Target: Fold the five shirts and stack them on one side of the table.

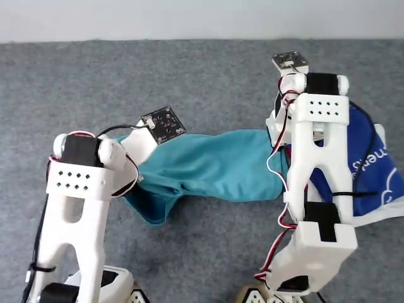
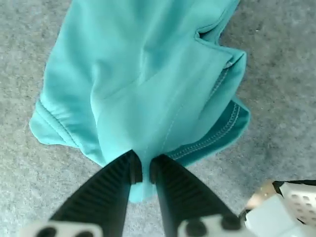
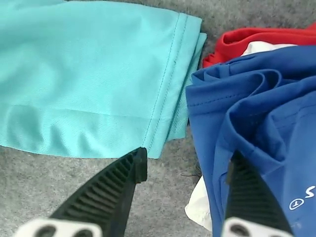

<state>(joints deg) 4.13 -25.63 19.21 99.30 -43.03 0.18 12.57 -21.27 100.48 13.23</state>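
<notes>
A teal shirt (image 1: 208, 167) lies crumpled lengthwise across the middle of the grey table, between the two arms. My left gripper (image 2: 144, 173) is shut on the teal shirt (image 2: 148, 89), pinching a fold at its end nearest the left arm (image 1: 82, 177). My right gripper (image 3: 186, 168) hangs open well above the table at the shirt's other end. One finger (image 3: 131, 173) is by the teal hem (image 3: 168, 98); the other finger (image 3: 239, 182) is over a blue shirt (image 3: 256, 113). A red shirt (image 3: 256, 37) and a white shirt (image 3: 200, 205) peek from under the blue one.
The blue shirt (image 1: 366, 158) with white print lies bunched at the table's right side, partly under the right arm (image 1: 319, 158), with white cloth (image 1: 379, 218) under it. Bare grey table (image 1: 189, 76) stretches along the far side and the left.
</notes>
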